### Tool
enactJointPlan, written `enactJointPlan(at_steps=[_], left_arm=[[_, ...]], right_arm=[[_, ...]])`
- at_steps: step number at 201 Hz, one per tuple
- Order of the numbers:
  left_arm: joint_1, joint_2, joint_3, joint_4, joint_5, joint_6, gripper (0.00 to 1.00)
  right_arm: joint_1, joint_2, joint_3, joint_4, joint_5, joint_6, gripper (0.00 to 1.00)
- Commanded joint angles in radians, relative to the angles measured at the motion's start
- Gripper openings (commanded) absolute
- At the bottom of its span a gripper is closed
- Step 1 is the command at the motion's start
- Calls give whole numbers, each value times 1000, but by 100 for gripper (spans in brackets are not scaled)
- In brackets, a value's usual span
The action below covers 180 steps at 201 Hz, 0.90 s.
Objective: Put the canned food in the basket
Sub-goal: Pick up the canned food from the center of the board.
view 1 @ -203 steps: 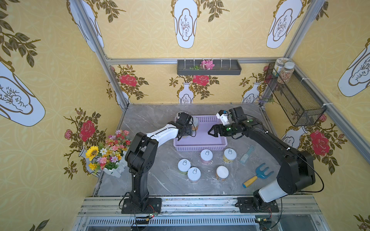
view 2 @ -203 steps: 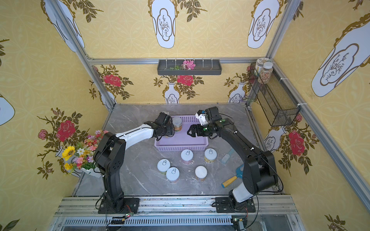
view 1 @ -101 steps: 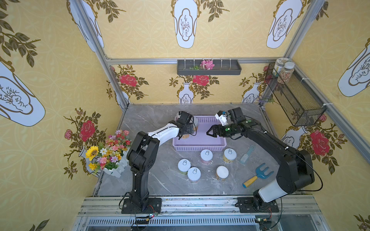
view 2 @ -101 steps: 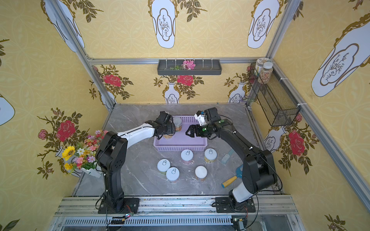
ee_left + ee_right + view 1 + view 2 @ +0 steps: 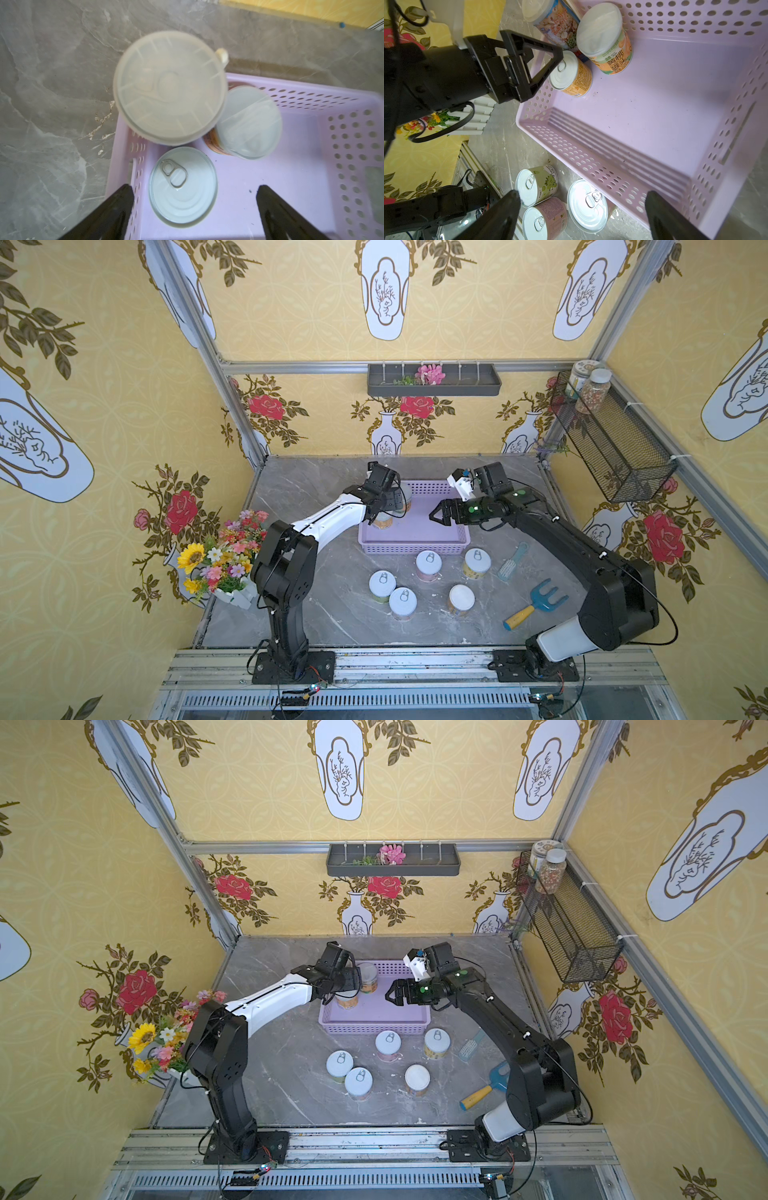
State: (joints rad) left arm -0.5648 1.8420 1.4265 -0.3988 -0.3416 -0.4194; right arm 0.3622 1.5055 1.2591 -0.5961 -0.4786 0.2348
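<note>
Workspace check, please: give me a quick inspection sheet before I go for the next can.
Surface: grey marble table, a few white flecks.
Job's things: orange can, peach can and tall blue can upright in one corner of the lavender basket; five cans on the table in front of it.
Clutter: brush and hand rake on the right; flower pot on the left.
Tools: left tool open above the orange can, not gripping; right tool open, empty.
Cables: black cable loops at the left wrist, off the cans.
Surroundings: wall tray with pink flower; wire basket holding two jars.
</note>
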Motion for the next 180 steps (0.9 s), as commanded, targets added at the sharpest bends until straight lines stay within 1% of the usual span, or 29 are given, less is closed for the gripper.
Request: enactJointPlan(at_steps=[1,22,47,68,91,98,101,114,150,163,180], left_arm=[[-27,-71,-34,-42,18,-65,98],[-51,-176,-92,-44,42,-122,97],[-58,-286,-141,-111,74,-206,99],[-57,-384,-213,-116,140,-249,100],[-47,-462,-285,-131,205,-299,100],[-43,-479,-309,-128,235,-300,100],[-41,-488,-318,-128,245,-327,100],[-31,-524,-364,-121,293,-357,100],[29,-639,-521,0,480,-403,100],[51,-680,-567,29,522,-415,100],[68,-723,-609,35,545,-421,100]], right_arm=[[40,-30,25,-95,121,7,97],[108,-60,42,-185,246,58,97],[232,-61,71,-304,410,124,97],[307,-50,76,-366,494,204,97],[345,-30,55,-376,517,282,97],[355,-19,51,-370,514,293,97],[362,-13,52,-369,518,298,97],[386,16,62,-368,529,316,97],[438,107,87,-360,527,370,97],[452,125,88,-349,527,389,97],[461,148,81,-347,532,431,97]])
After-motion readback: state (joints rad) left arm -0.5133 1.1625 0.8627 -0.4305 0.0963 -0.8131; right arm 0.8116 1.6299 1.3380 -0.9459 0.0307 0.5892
